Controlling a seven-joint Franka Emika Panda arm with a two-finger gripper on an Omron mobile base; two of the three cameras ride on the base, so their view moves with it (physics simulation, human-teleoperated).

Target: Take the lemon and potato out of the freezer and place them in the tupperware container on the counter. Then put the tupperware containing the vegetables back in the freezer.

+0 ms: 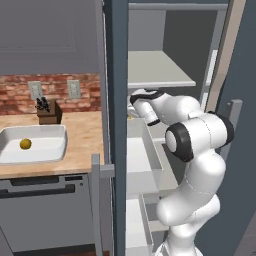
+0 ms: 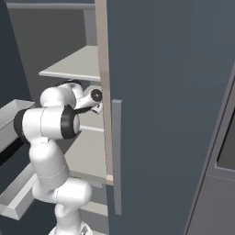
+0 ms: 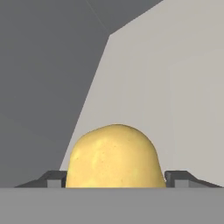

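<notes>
Arm (image 1: 192, 175): I see white, rounded, glossy segments.
Joints: dark black rings.
Fingertips (image 3: 52, 178): I see small dark grey blocks.

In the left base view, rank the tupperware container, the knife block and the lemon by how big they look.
1. tupperware container, by far the largest, spread across the counter.
2. knife block, much smaller; it stands farther back by the brick wall, so distance shrinks it somewhat.
3. lemon, smallest, lying inside the container.
</notes>
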